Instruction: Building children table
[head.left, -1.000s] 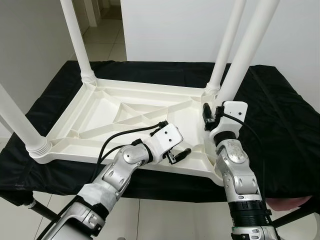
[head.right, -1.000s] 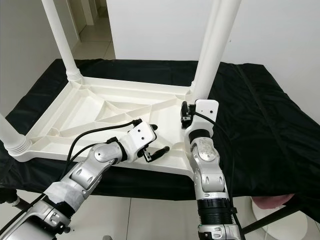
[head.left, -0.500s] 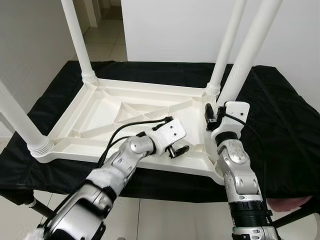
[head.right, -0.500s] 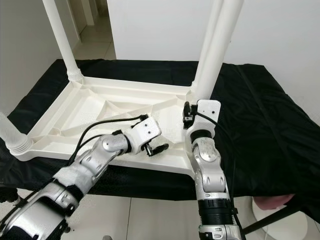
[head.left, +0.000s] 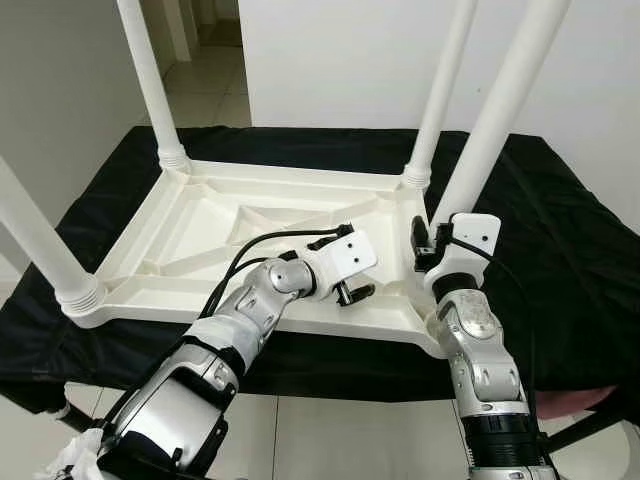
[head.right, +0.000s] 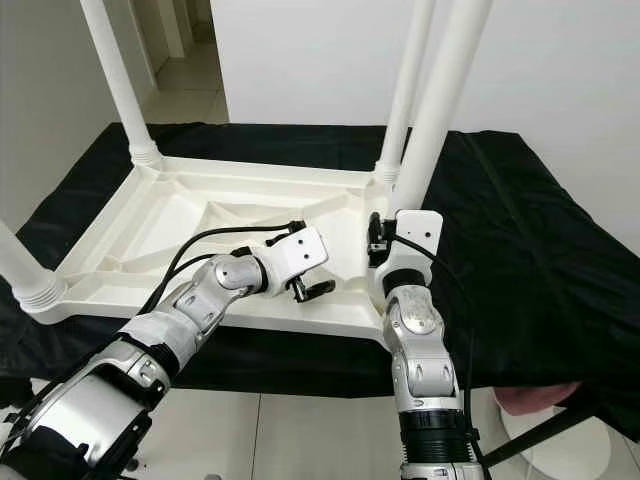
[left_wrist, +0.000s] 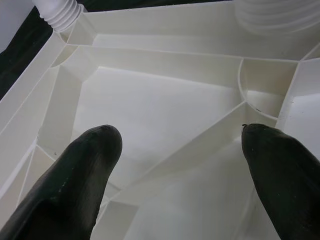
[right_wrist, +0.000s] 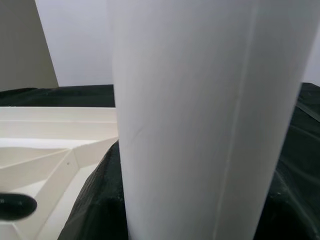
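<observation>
The white plastic children's table (head.left: 200, 220) lies upside down on a black cloth, with its legs pointing up. My left gripper (head.left: 352, 292) hovers open over the ribbed underside near the front right corner. The left wrist view shows both black fingers (left_wrist: 85, 165) spread above the ribs with nothing between them. My right gripper (head.left: 420, 248) has the near right leg (head.left: 490, 120) between its fingers, near the lower end. In the right wrist view that leg (right_wrist: 210, 120) looms very close, and one fingertip (right_wrist: 15, 205) stands well clear of it.
The black cloth (head.left: 560, 230) covers the work surface and hangs over its front edge. The other legs rise at the far left (head.left: 145, 80), near left (head.left: 40, 240) and far right (head.left: 435, 90). A white wall stands behind, with tiled floor at the back left.
My left gripper has moved away from the table's front edge, further in over the underside toward the near right leg. The right gripper stays by that leg.
</observation>
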